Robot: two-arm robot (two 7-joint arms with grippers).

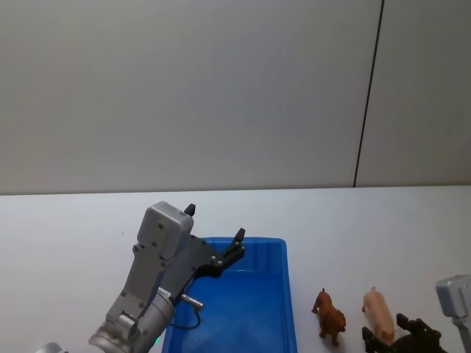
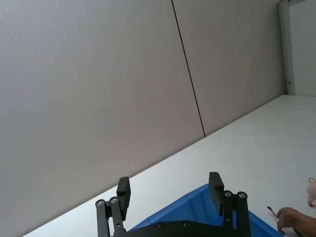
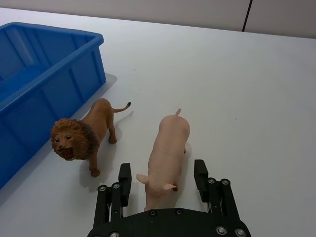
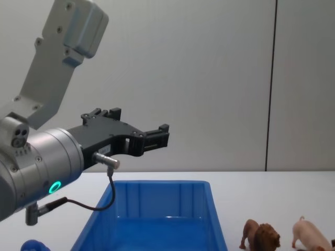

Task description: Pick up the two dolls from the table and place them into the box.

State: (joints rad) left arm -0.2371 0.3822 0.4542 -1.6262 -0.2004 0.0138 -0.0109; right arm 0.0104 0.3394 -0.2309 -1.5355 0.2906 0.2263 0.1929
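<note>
Two dolls, both standing on the table [image 1: 73, 220] to the right of the box [image 1: 288, 294], neither yet inside it.

Item one: lion [image 3: 86, 136], the nearer to the box.

Item two: pig [image 3: 168, 148], just beside the lion but apart from it.

Right gripper [image 3: 162, 170]: low over the table, fingers wide, straddling the pig's head end, with no contact that we can see.

Left gripper [image 2: 169, 183]: raised above the box, fingers wide, empty.

Risks, as we judge them: the finger on the lion's side must pass between the two animals and could tip the lion. A pinch so near the snout may let the smooth, rounded pig pivot or slip out on the lift.
</note>
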